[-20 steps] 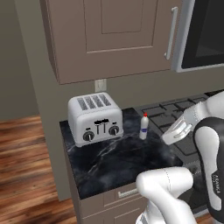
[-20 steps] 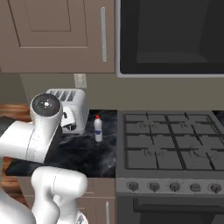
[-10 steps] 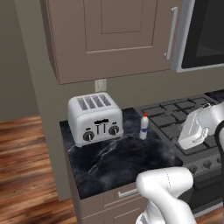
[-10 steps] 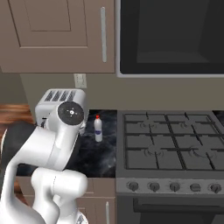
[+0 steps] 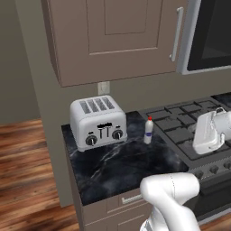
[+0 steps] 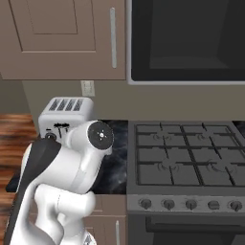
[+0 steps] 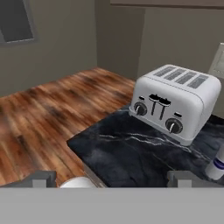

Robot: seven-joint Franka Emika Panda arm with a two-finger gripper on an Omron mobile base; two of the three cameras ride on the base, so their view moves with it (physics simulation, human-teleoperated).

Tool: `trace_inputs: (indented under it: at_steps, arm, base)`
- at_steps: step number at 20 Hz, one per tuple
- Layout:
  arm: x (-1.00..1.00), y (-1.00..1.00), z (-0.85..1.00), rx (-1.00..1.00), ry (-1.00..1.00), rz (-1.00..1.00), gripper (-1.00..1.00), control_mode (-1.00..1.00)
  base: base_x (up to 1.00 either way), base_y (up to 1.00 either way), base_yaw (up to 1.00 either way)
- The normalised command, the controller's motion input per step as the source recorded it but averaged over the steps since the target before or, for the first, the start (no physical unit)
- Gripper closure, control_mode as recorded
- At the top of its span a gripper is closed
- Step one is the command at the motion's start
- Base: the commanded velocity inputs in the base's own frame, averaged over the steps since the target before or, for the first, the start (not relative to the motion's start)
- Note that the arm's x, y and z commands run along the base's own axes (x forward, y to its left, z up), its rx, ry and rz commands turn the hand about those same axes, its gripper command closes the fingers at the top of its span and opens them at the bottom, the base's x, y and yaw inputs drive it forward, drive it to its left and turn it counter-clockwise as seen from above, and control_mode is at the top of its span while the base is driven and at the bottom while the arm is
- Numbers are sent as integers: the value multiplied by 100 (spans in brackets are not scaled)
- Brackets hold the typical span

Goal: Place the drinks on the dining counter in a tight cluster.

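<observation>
**Bottle parked by the toaster, pincer empty**

Bottle (image 5: pixel 148 130), slim, white and red-capped, is being left upright on the narrow black worktop (image 5: pixel 117 164) just right of the toaster (image 5: pixel 98 122). The gripper (image 7: pixel 111 178) is being held spread wide, grasping nothing, facing that toaster.

The toaster (image 5: pixel 98 122) looks like smooth white plastic or enamel with a soft sheen, and it stands on a worktop (image 5: pixel 115 164) of glossy black marble with thin white veins. The slim white bottle (image 5: pixel 148 131) looks like smooth plastic with a red cap. The floor (image 7: pixel 48 118) is polished reddish-brown wood planks, the cabinet (image 5: pixel 113 36) fronts are matt beige, and the stove (image 6: pixel 189 158) grates are dull dark metal.
</observation>
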Motion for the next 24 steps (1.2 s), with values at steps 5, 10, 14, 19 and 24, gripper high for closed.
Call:
trace_inputs:
  at_steps: [5, 10, 14, 19, 24]
  arm:
    - [23, -22, -28, 2, -7, 0, -100, -100]
    - [32, -26, -35, 3, -10, 0, -100, -100]
    - [55, -21, -20, 13, -1, 1, -100, -100]
    - [53, -10, -6, 19, 0, 7, -100, -100]
    - [51, -1, -11, 7, 0, 7, -100, -100]
  base:
    - [0, 0, 0]
    - [0, 0, 0]
    - [0, 0, 0]
    - [0, 0, 0]
    - [0, 0, 0]
